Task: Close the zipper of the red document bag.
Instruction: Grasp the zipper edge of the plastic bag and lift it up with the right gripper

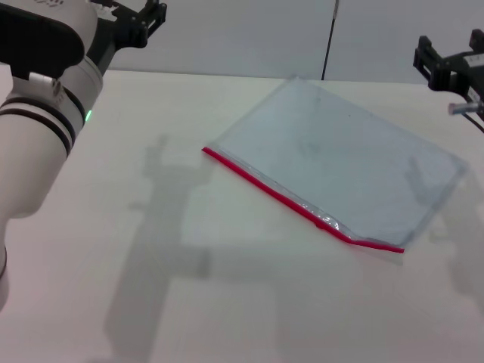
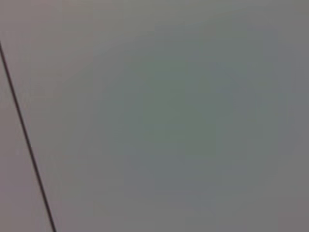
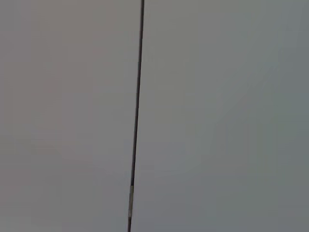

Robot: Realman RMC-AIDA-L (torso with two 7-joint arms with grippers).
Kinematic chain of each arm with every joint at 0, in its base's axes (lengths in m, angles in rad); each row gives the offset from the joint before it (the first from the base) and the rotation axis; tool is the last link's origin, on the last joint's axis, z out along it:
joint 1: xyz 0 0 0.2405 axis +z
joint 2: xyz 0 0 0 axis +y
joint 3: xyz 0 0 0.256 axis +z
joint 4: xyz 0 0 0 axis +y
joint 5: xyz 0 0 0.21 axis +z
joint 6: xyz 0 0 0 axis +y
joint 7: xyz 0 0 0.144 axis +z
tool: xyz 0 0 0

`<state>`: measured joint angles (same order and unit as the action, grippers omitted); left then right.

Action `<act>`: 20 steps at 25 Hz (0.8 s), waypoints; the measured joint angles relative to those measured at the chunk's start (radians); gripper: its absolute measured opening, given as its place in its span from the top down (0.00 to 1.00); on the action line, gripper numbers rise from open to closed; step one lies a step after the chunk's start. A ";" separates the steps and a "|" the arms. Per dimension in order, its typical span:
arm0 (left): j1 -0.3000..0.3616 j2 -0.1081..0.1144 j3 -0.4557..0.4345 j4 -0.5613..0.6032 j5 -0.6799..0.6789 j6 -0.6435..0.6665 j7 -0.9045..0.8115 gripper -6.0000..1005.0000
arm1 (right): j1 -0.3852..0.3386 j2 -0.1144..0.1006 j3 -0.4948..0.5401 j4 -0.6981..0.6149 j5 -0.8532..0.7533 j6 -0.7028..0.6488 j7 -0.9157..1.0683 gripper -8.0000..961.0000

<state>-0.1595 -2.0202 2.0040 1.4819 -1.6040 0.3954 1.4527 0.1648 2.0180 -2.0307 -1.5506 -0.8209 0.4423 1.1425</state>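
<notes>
Table: a plain white table (image 1: 151,302), with the arms' shadows on it.
Wall: a grey wall (image 1: 242,34) behind, with one thin dark line.
Bags: one clear document bag (image 1: 340,170) with a red zipper edge, flat on the table, right of the middle.
Zippers: one zipper (image 1: 291,200) on its near edge.
Grippers: two; left gripper (image 1: 147,19) up at the far left, right gripper (image 1: 442,64) up at the far right, both holding nothing and well apart from the bag. They are both open.

right gripper (image 1: 454,68): we see it cut off at the frame edge.
zipper (image 1: 302,206) slider: a small lump on the red edge, right of its middle.
</notes>
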 joint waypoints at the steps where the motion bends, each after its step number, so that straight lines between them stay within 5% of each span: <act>1: 0.000 0.001 -0.002 0.005 -0.033 0.000 0.031 0.14 | -0.014 0.000 -0.002 -0.016 0.030 0.003 -0.045 0.26; 14: -0.009 0.003 -0.013 0.035 -0.288 0.008 0.297 0.15 | -0.026 -0.001 -0.007 -0.035 0.481 0.025 -0.552 0.28; 20: -0.011 0.003 -0.013 0.034 -0.320 0.009 0.341 0.15 | -0.023 0.001 -0.011 -0.057 0.580 0.136 -0.728 0.28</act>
<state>-0.1706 -2.0171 1.9910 1.5163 -1.9241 0.4042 1.7933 0.1421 2.0189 -2.0415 -1.6072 -0.2410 0.5781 0.4145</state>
